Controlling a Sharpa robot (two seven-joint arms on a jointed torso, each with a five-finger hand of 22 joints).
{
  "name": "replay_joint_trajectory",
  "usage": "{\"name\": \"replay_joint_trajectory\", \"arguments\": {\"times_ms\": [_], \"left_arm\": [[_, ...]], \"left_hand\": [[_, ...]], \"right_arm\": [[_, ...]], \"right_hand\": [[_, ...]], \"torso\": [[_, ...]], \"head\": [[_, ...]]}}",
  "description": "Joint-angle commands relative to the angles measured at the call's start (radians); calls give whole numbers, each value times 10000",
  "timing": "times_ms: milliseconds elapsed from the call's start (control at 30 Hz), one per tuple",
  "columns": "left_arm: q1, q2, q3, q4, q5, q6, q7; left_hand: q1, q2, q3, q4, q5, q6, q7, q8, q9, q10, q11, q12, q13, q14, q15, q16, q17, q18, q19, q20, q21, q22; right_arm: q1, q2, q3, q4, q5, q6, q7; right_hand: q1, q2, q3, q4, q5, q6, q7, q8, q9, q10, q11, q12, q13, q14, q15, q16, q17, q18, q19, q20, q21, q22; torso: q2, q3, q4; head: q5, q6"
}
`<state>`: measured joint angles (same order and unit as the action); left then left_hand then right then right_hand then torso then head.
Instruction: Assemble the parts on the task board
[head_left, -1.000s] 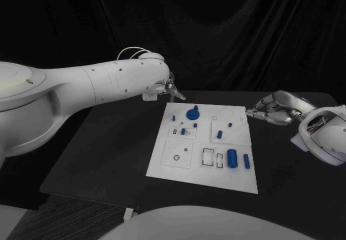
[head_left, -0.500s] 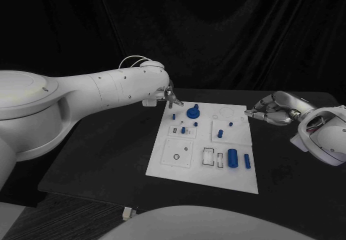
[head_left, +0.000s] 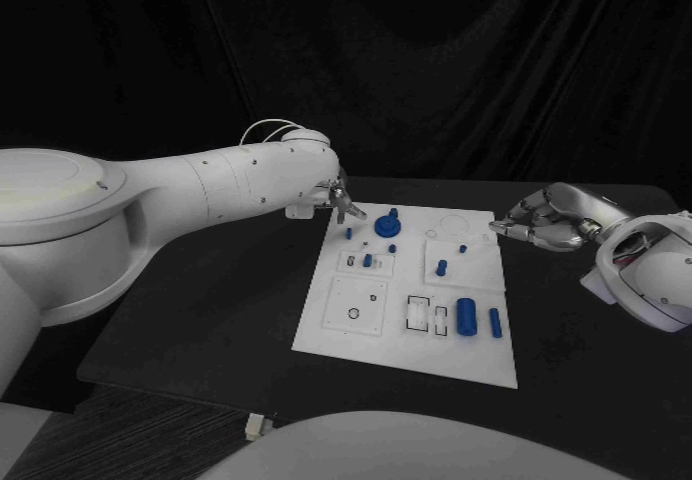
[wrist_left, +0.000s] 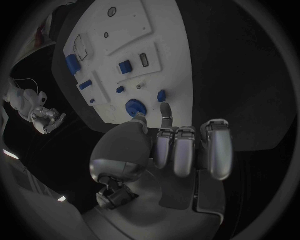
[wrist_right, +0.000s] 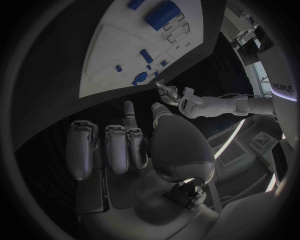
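The white task board (head_left: 405, 342) lies in the middle of the black table. On it are a round blue knob (head_left: 387, 226), several small blue pegs such as one near the far left corner (head_left: 348, 234), and a large blue cylinder (head_left: 464, 314) beside a thinner one (head_left: 493, 320). My left hand (head_left: 343, 200) hovers over the board's far left corner, most fingers curled, thumb and forefinger pointing down near the knob (wrist_left: 134, 106) and holding nothing. My right hand (head_left: 545, 224) hangs off the board's far right edge, fingers curled in, nothing in it.
The black table (head_left: 202, 300) stretches well to the left of the board, with a similarly wide strip on the right (head_left: 577, 340). My bulky left arm (head_left: 188, 190) reaches across the table's far left side. Black curtains hang behind.
My left hand has come down and slightly forward, from just beyond the board's far left corner to over it. The right hand and the parts have not moved.
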<state>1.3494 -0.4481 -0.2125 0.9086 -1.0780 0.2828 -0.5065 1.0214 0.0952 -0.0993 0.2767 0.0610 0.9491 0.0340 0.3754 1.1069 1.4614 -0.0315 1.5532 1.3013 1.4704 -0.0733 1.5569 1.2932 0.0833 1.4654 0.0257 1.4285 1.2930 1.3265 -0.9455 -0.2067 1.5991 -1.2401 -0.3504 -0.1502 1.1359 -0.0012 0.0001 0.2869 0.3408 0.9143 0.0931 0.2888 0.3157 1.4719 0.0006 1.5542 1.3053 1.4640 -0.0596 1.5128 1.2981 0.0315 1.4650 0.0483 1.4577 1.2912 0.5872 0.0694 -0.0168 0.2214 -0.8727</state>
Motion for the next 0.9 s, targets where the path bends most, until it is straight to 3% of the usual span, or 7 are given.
{"name": "replay_joint_trajectory", "arguments": {"times_ms": [33, 467, 900], "left_arm": [[-39, 34, 10, -37, -34, 102, 164], [-229, 159, 10, -300, -34, 146, 228], [-327, 271, 10, -506, -34, 227, 240]], "left_hand": [[115, 7, -216, -128, -100, 223, 31, -111, -108, 1093, 12, 176, 2695, 1004, -51, 139, 2776, -389, -13, 82, -34, 1713], [405, 82, -48, -400, -8, 315, 44, -365, -284, 1093, 27, 176, 2695, 1004, -35, 139, 2776, -379, -43, 103, -84, 1706], [492, 107, 22, -513, 29, 302, 62, -493, -356, 1093, 38, 176, 2695, 1004, -24, 139, 2776, -363, -83, 111, -146, 1677]], "right_arm": [[-25, 1, 7, -7, -5, 53, -17], [-30, 25, 7, -31, -5, 92, -30], [-31, 17, 7, -20, -5, 123, -62]], "right_hand": [[177, 37, 125, 14, 180, -105, -27, 107, 119, 989, 110, 166, 2655, 789, 36, -201, 1324, 57, 395, 54, -206, 2293], [177, 37, 125, 14, 180, -105, -27, 107, 119, 989, 110, 166, 2655, 789, 36, -201, 1324, 57, 395, 54, -206, 2293], [177, 37, 125, 14, 180, -105, -27, 107, 119, 989, 110, 166, 2655, 789, 36, -201, 1324, 57, 395, 54, -206, 2293]], "torso": [[-1, 1, 3], [-3, 0, 1], [-1, 0, 0]], "head": [[12, 1], [46, 1], [23, 1]]}}
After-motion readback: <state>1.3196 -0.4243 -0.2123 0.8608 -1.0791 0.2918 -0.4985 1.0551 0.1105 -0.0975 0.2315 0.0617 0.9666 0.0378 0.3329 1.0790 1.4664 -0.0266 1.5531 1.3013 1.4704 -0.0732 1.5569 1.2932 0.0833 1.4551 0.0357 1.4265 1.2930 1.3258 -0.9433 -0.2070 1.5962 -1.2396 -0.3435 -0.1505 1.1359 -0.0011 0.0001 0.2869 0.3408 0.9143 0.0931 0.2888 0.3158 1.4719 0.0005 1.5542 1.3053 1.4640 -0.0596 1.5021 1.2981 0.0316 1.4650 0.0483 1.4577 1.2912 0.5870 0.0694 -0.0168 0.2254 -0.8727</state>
